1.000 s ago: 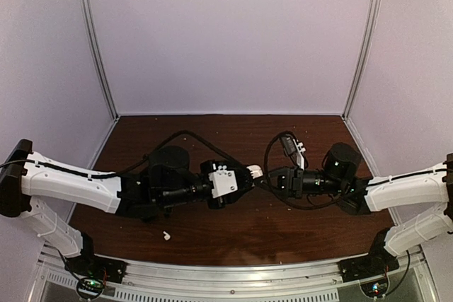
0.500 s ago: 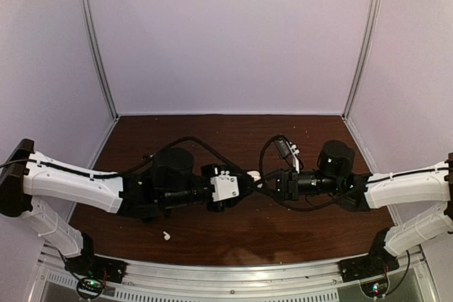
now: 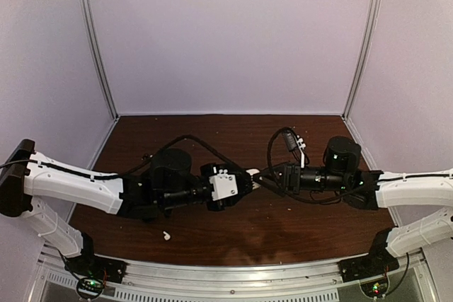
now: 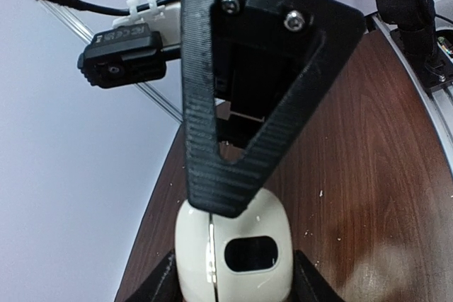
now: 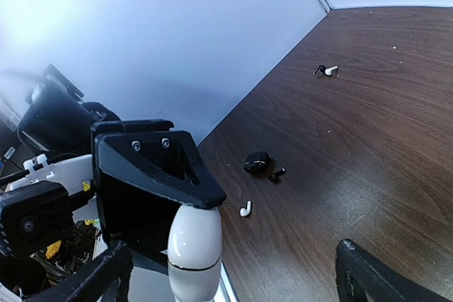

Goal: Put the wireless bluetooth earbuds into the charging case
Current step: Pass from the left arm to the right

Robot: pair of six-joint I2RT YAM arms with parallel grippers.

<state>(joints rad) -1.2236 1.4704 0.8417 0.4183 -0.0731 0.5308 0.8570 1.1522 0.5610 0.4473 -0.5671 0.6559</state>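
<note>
A white pebble-shaped charging case (image 3: 253, 173) hangs above the table's middle, with my left gripper (image 3: 245, 179) shut on it. In the left wrist view the case (image 4: 237, 256) shows a dark oval recess and a thin seam, with my fingers (image 4: 161, 284) at both sides. My right gripper (image 3: 265, 175) faces it, and one of its ribbed fingers (image 4: 241, 104) covers the case's top. In the right wrist view my right gripper (image 5: 233, 277) stands open and wide around the case (image 5: 192, 242). A white earbud (image 5: 245, 208) lies on the table. No earbud is held.
A small black case (image 5: 256, 162) and a black earbud (image 5: 276, 173) lie beside the white one. Two more earbuds (image 5: 325, 70), one black and one white, lie farther off. A white earbud (image 3: 165, 235) rests near the front rail (image 3: 233, 274). White walls enclose the brown table (image 3: 233, 129).
My right gripper has opened wide from a narrow setting, and its arm has shifted a little. The left gripper still holds the case in the same place.
</note>
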